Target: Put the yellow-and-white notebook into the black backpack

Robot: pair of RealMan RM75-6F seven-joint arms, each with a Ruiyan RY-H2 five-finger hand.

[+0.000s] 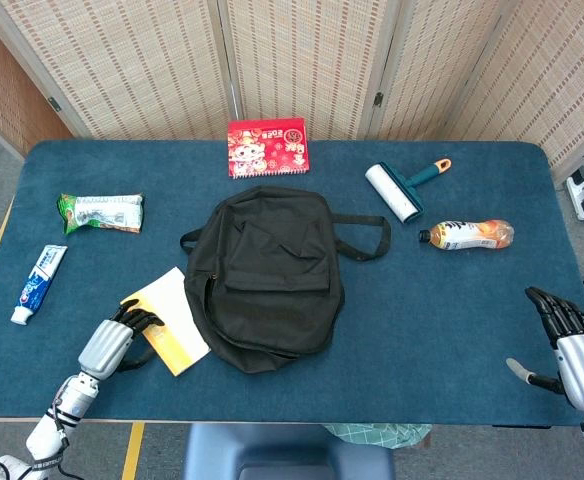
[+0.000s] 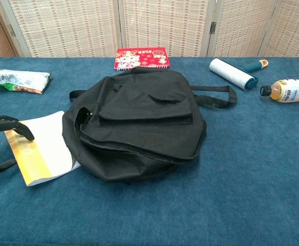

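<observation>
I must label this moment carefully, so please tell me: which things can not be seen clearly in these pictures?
- Yellow-and-white notebook: its right edge is hidden by the black fabric backpack in both views; it is clearly not inside.
- Left hand: chest view's left edge cuts it off.
- Right hand: absent from chest view.
- Blue-and-white toothpaste tube: lettering too small, head view.
</observation>
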